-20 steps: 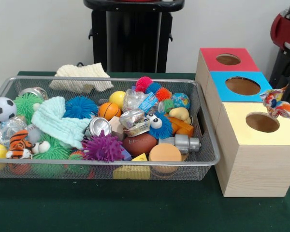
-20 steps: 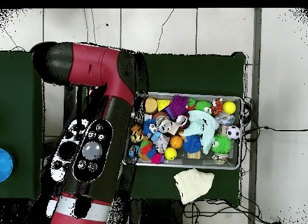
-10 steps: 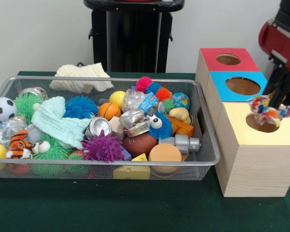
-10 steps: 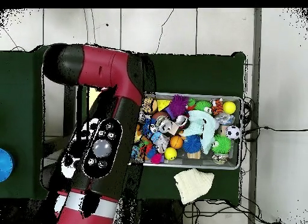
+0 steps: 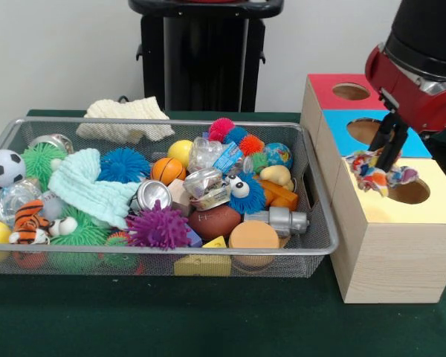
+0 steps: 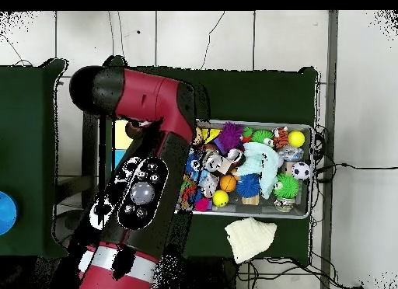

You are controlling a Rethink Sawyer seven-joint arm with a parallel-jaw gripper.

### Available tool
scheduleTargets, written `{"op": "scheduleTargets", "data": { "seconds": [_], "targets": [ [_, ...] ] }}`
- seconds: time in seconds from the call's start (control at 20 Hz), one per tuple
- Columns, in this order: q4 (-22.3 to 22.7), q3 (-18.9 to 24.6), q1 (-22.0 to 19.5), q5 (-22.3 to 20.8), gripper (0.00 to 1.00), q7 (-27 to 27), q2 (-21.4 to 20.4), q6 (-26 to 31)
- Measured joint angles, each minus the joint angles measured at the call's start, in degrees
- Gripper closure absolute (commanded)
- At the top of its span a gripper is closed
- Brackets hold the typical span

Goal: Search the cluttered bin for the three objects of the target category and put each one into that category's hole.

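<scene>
While the gripper (image 5: 384, 165) holds a rope toy (image 5: 379, 174) tight, it hangs beside the yellow hole (image 5: 410, 191). Next, I think, it must line up over the hole and let go.

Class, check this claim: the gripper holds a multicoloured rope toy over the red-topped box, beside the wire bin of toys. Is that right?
Not quite. In the front view the gripper holds the multicoloured rope toy over the yellow-topped box, just left of its hole, not over the red-topped box. The rest stands: the boxes sit beside the wire bin of toys.
</scene>
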Motion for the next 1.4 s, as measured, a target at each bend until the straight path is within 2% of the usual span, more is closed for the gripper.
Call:
{"op": "scheduleTargets", "data": {
  "seconds": [0.65,1.4],
  "targets": [
    [0.8,0.0,0.4,0.0,1.0,0.0,0.0,0.0],
    [0.9,0.0,2.9,0.0,1.0,0.0,-0.1,0.0]
  ]
}}
